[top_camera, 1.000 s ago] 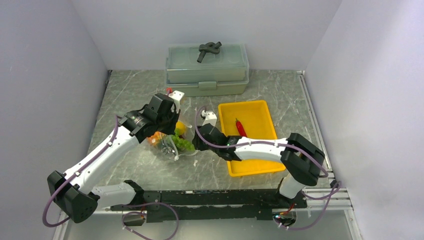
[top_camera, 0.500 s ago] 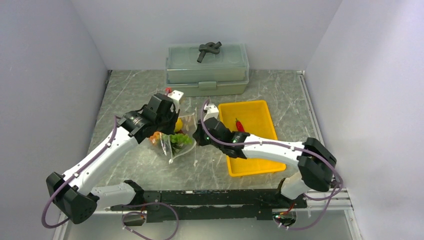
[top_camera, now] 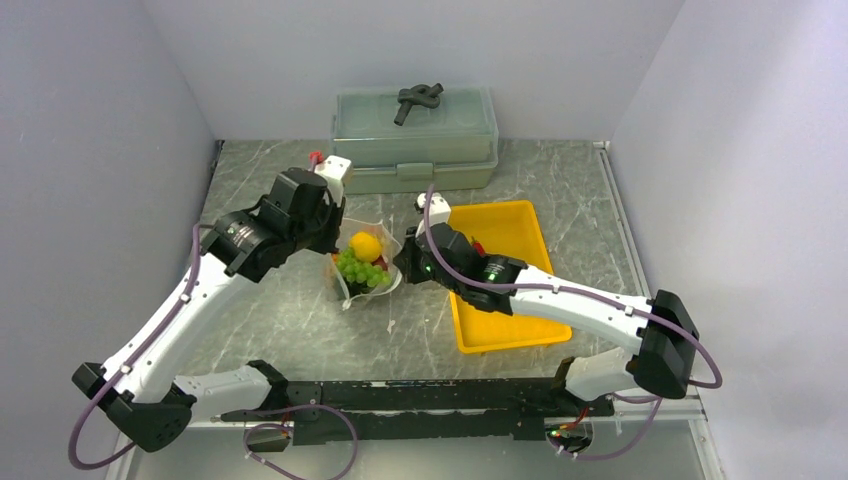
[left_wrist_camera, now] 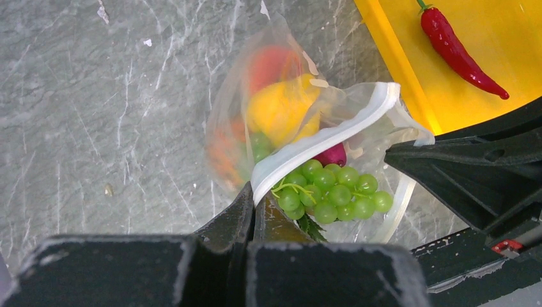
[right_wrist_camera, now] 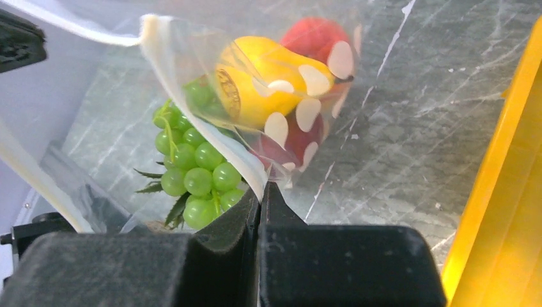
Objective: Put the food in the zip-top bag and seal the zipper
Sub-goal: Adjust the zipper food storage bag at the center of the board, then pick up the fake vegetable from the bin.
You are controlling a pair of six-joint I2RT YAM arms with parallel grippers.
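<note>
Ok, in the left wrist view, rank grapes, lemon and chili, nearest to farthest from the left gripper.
1. Green grapes, right beside the left gripper, at the bag mouth.
2. Lemon, deeper in the bag.
3. Red chili, out in the yellow tray.

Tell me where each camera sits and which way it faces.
Top external: above and behind the arm bases, looking down at the table; both arms show, left gripper and right gripper at the bag.
Left wrist: on the left arm, looking down on bag and yellow tray; own shut fingers at the bottom.
Right wrist: on the right arm, looking low across the bag's mouth; own shut fingers at the bottom.
Shared: both wrist views show the grapes and lemon inside the bag.
</note>
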